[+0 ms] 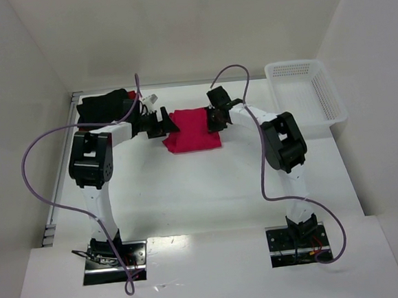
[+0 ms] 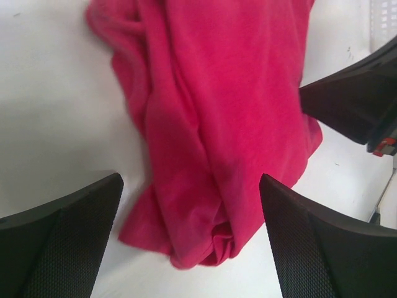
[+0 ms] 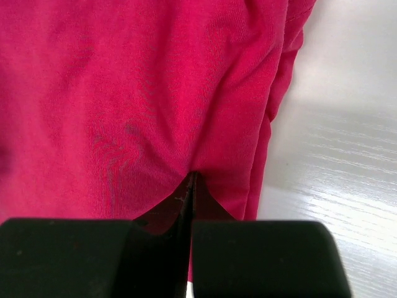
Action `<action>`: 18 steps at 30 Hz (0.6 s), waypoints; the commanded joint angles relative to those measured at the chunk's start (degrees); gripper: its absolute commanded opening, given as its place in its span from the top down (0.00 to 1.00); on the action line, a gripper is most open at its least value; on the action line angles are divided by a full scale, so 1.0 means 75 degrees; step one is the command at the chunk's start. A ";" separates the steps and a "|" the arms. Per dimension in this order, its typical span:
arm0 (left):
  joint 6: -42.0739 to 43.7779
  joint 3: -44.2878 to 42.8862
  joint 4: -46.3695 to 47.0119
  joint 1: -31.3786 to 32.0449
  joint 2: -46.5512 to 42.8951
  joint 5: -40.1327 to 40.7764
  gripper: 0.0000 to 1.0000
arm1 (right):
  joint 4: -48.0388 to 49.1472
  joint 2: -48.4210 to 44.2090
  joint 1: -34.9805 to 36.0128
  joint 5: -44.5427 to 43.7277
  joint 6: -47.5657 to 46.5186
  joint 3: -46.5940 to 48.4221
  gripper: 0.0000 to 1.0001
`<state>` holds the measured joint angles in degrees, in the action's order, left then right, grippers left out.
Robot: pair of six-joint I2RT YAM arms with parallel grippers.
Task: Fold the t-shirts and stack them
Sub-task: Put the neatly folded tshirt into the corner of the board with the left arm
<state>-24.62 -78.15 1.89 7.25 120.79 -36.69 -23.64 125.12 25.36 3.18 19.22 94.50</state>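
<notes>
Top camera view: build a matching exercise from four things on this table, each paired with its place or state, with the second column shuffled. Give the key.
Things
1. pink t-shirt
2. black t-shirt
3. white basket
4. left gripper

Places or states
A. far right of the table
B. jaws wide open
C. far left corner of the table
D. middle of the table

Pairs: 1-D, 2-C, 3-A, 4-B
</notes>
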 commanded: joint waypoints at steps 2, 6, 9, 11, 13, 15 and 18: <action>0.0107 -0.0010 -0.0100 0.0194 0.0582 -0.0182 0.01 | 0.0151 0.0192 0.0028 -0.0108 0.0050 0.0303 1.00; 0.0037 -0.0080 -0.0100 0.0194 0.0652 -0.0253 0.01 | 0.0152 0.0192 0.0028 0.0126 0.0120 0.0373 1.00; -0.0033 -0.0080 0.0040 0.0194 0.0792 -0.0334 0.01 | 0.0152 0.0263 0.0028 0.0208 0.0121 0.0443 1.00; -0.0209 -0.0150 0.0204 0.0194 0.0862 -0.0428 0.01 | 0.0152 0.0344 0.0028 0.0209 0.0121 0.0443 1.00; -0.0280 -0.0150 0.0356 0.0275 0.0933 -0.0511 0.01 | 0.0152 0.0345 0.0028 0.0209 0.0121 0.0524 1.00; -0.0350 -0.0314 0.0357 0.0346 0.1073 -0.0511 0.01 | 0.0152 0.0415 0.0028 0.0291 0.0121 0.0525 1.00; -0.0350 -0.0572 0.0182 0.0521 0.1144 -0.0160 0.01 | 0.0152 0.0415 0.0028 0.0373 0.0190 0.0525 1.00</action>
<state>-27.92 -82.11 6.50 9.21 125.58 -41.71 -23.57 126.98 25.36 4.99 19.94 96.51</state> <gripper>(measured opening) 0.993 0.001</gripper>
